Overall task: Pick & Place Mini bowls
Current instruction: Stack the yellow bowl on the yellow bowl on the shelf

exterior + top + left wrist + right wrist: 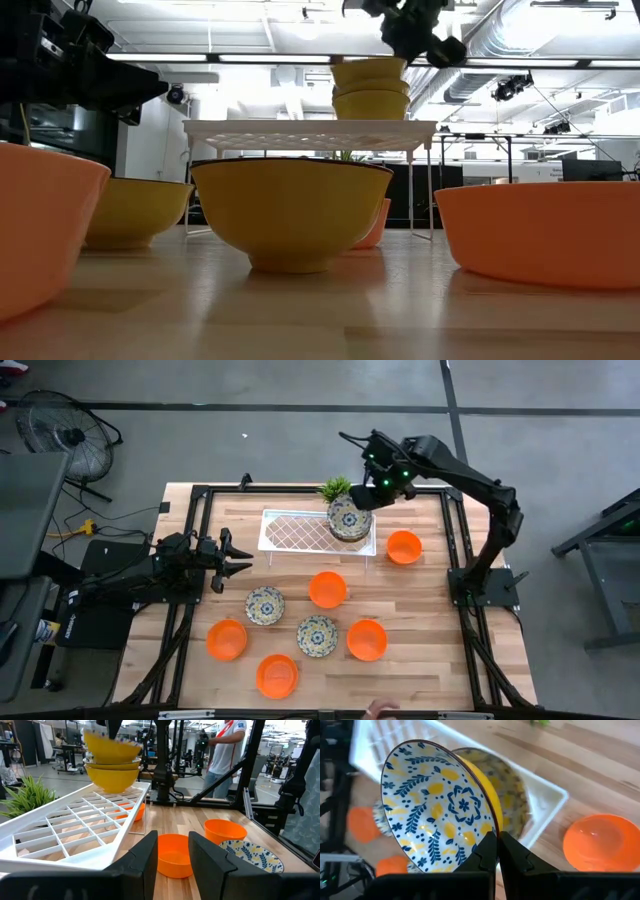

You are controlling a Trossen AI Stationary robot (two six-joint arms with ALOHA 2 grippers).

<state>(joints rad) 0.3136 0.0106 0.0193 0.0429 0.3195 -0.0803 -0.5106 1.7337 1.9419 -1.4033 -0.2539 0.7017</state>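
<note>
The right gripper (496,851) is clamping its fingers on the rim of a glossy floral bowl (437,805), cream inside with blue leaves and yellow lemons, yellow outside. It is holding it tilted above a second floral bowl (349,520) sitting at the 3 o'clock end of the white lattice tray (298,531).

Two more floral bowls (265,605) and five smooth orange bowls (328,589) are lying on the pale wood-plank table (430,610), mostly toward 6 o'clock.

The left gripper (236,557) is waiting at 9 o'clock, fingers apart.

The left wrist view is showing the workshop behind, with a person (227,750) standing there.
</note>
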